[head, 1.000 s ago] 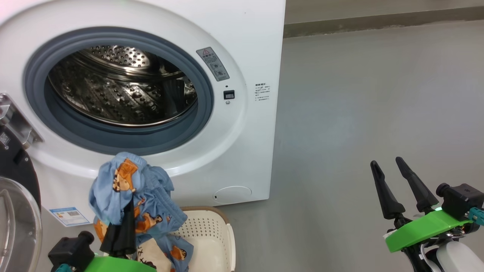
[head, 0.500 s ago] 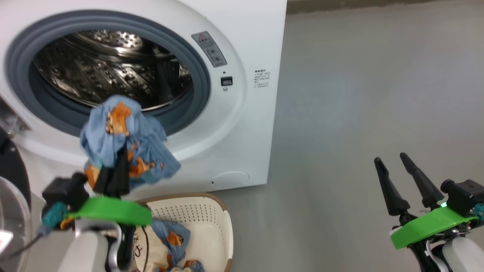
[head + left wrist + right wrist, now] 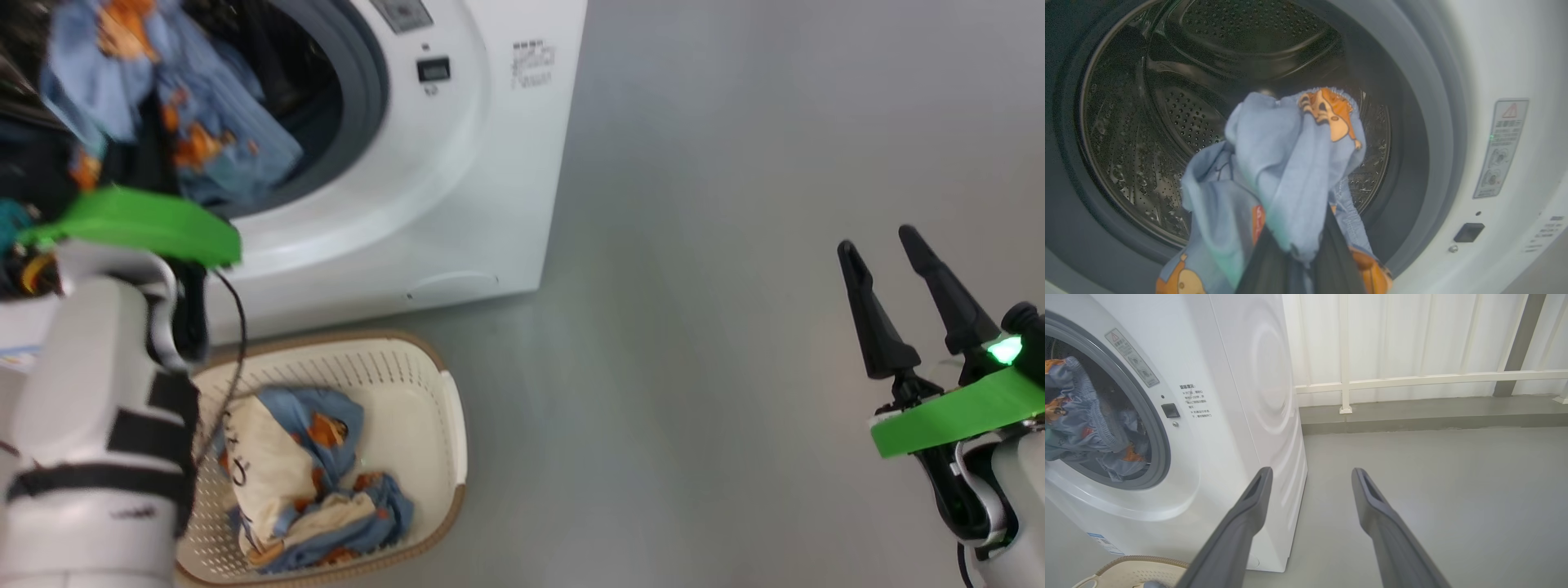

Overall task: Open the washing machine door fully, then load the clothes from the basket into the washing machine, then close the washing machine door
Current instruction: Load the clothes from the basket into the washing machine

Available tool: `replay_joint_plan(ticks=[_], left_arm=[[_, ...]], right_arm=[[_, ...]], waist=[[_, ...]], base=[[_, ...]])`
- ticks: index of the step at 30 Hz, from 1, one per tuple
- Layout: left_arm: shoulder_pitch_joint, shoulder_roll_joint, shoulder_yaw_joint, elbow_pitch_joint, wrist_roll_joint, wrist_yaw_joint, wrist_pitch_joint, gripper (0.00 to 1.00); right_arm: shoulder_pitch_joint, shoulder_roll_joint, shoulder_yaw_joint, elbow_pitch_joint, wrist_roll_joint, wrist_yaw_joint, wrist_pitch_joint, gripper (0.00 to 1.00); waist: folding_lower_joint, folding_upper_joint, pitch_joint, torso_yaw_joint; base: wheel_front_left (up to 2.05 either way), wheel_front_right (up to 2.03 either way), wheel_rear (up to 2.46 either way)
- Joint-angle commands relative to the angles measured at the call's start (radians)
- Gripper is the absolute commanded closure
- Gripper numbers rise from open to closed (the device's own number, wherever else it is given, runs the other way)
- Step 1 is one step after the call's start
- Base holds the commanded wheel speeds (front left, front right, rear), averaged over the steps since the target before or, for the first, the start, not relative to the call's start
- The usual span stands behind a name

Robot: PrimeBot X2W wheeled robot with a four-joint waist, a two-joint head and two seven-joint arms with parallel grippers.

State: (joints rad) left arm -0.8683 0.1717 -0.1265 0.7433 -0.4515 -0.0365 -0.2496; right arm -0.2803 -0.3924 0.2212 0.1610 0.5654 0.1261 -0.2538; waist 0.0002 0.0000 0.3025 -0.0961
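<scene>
My left pincer (image 3: 1298, 245) is clamped shut on a soft light-blue garment (image 3: 1290, 163) printed with orange-brown cartoon bears. Its two long dark fingers (image 3: 1337, 257) pinch a bunched fold from below, and the cloth balloons above them in loose, rumpled lobes with a gathered, ribbed edge. I see the bundle held at the mouth of the big white box-shaped washing machine (image 3: 498, 163). It is framed by the smooth grey rubber ring (image 3: 1433, 122), and behind it is the perforated steel drum (image 3: 1180, 122) with its dark, gleaming, dimpled wall. Whether the cloth touches the ring I cannot tell.

My right pincer (image 3: 876, 241) stands wide open with nothing in it. Its tapered matte-black fingers spread in a V above the smooth grey floor (image 3: 694, 327), well apart from the machine.

Just in front of the machine's base sits the small cream-white perforated plastic basket (image 3: 453, 425), a rounded rectangle with a brown woven-look rim. More clothes (image 3: 302, 474) lie crumpled inside it, in the same blue bear print, mixed with a cream-white panel carrying black marks.

On the glossy front beside the ring I make out a grey oblong warning label (image 3: 1500, 147) and a small dark rectangular socket (image 3: 1469, 232). A shallow round flap (image 3: 453, 284) sits low down. The machine's side wall is pressed with concentric circular ribs, and a pale railing (image 3: 1412, 379) runs behind.
</scene>
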Motion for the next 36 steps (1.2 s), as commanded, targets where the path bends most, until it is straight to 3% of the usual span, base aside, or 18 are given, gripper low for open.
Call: replay_joint_plan(ticks=[1,19,29,30,31,36], left_arm=[[-0.066,0.045,0.035,0.008,0.009,-0.002,-0.01,1.0],[-0.451,0.137,0.11,0.194,0.1,0.006,-0.012,1.0],[-0.498,0.183,0.192,0.069,0.138,0.007,-0.012,0.98],[-0.493,0.177,0.206,0.072,0.13,0.001,-0.012,0.65],[-0.488,0.173,0.21,0.086,0.131,-0.002,-0.012,0.0],[-0.498,0.156,0.198,0.251,0.131,0.003,0.043,0.0]], right_arm=[[-0.017,-0.024,0.006,-0.031,0.012,0.005,-0.008,0.0],[-0.057,-0.016,-0.01,-0.091,0.012,0.005,-0.008,0.0],[-0.07,0.017,-0.012,-0.089,0.012,0.005,-0.008,0.0],[-0.071,0.02,-0.011,-0.087,0.011,0.005,-0.008,0.0],[-0.072,0.023,-0.009,-0.084,0.011,0.005,-0.008,0.0],[-0.075,0.028,0.0,-0.074,0.01,0.005,-0.008,0.0]], waist=[[-0.0002,0.0,0.156,-0.059],[-0.0002,0.0,0.402,-0.123],[-0.0002,0.0,0.434,-0.159],[-0.0002,0.0,0.432,-0.16],[-0.0002,0.0,0.428,-0.16],[-0.0002,0.0,0.403,-0.154]], base=[[0.0,0.0,0.0],[0.0,0.0,0.0],[0.0,0.0,0.0],[0.0,0.0,0.0],[0.0,0.0,0.0],[0.0,0.0,0.0]])
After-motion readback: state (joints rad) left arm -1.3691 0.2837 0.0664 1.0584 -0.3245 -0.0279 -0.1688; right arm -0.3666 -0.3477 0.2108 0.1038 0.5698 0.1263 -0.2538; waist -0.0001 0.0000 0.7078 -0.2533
